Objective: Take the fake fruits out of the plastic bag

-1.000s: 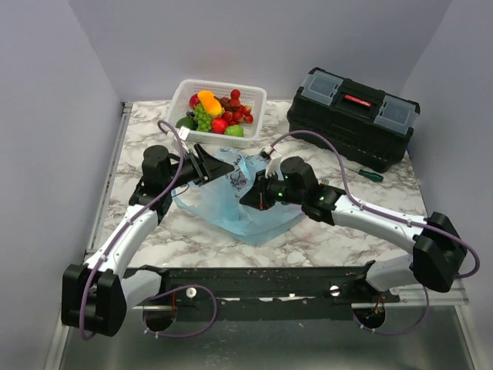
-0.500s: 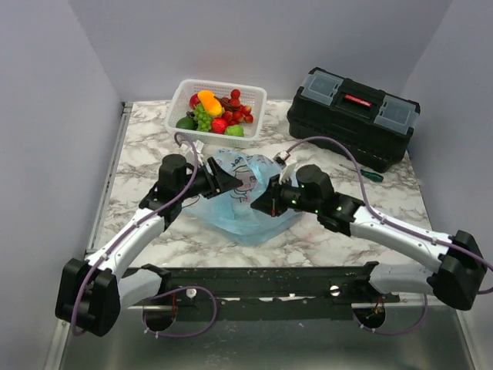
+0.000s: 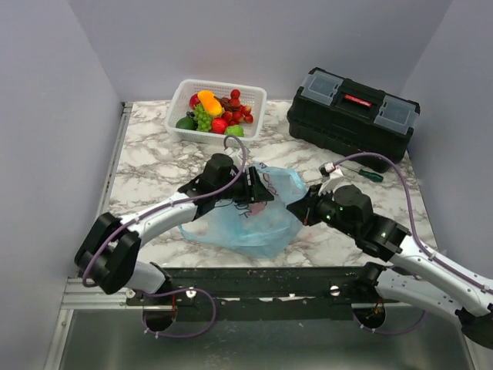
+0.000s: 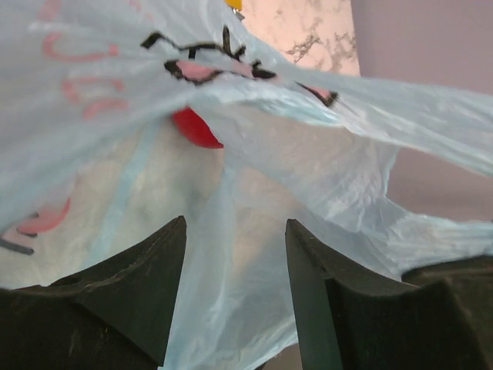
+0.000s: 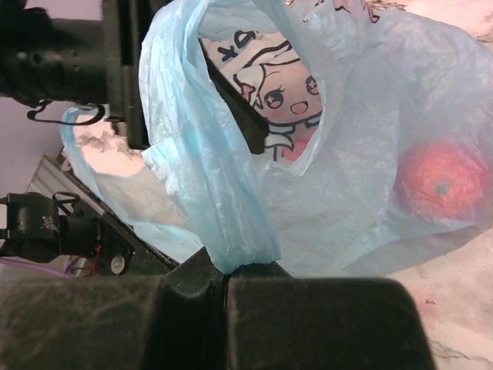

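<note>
The light-blue plastic bag (image 3: pixel 245 220) lies at the table's front centre, its mouth pulled open. My right gripper (image 3: pixel 299 206) is shut on a bunched strip of the bag's edge (image 5: pixel 239 235) and holds it stretched. My left gripper (image 3: pixel 266 187) reaches into the bag's mouth with its jaws open; bag film (image 4: pixel 231 231) lies between its fingers (image 4: pixel 135 289). A red fake fruit (image 5: pixel 441 183) shows through the film inside the bag, also red in the left wrist view (image 4: pixel 196 129). Other fake fruits (image 3: pixel 213 110) lie in the white basket.
The white lattice basket (image 3: pixel 182 92) stands at the back centre-left. A black toolbox (image 3: pixel 354 116) stands at the back right, with a green-handled screwdriver (image 3: pixel 368 175) in front of it. Purple cables loop over both arms.
My left gripper moved right into the bag's mouth. My right gripper drew back to the right with the bag's edge, stretching the bag that way.
</note>
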`<state>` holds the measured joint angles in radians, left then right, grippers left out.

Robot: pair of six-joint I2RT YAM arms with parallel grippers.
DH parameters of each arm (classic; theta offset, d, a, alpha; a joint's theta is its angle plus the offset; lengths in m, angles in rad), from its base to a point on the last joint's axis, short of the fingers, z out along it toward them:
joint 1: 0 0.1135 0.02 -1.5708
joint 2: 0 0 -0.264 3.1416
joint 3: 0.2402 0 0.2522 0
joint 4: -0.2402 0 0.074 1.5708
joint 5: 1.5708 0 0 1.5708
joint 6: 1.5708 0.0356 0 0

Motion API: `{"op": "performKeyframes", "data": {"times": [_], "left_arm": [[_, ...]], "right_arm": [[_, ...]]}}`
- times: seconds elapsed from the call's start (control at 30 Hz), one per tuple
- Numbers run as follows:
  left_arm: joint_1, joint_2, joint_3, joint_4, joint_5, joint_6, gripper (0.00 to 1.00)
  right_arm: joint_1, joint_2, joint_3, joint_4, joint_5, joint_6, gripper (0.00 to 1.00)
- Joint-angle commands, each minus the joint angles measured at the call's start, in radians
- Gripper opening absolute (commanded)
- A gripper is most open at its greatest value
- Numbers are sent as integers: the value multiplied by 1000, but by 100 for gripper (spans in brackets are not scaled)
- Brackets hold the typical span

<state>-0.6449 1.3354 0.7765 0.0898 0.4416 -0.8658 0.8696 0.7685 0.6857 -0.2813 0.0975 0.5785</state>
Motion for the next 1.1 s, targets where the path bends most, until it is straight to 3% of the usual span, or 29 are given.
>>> {"op": "performKeyframes", "data": {"times": [0.0,0.33,0.73,0.87,1.07], "left_arm": [[-27,142,82,17,-11,7,51],[-29,269,82,93,-10,-47,49],[41,202,-70,170,-9,-98,49],[42,197,-98,229,31,-91,54],[23,264,-97,334,179,-65,60]], "right_arm": [[5,22,29,-28,9,-15,1],[3,176,139,167,-165,-57,1],[5,444,303,347,-429,-59,1],[5,478,342,349,-440,-76,1],[5,374,269,299,-296,-105,1]]}}
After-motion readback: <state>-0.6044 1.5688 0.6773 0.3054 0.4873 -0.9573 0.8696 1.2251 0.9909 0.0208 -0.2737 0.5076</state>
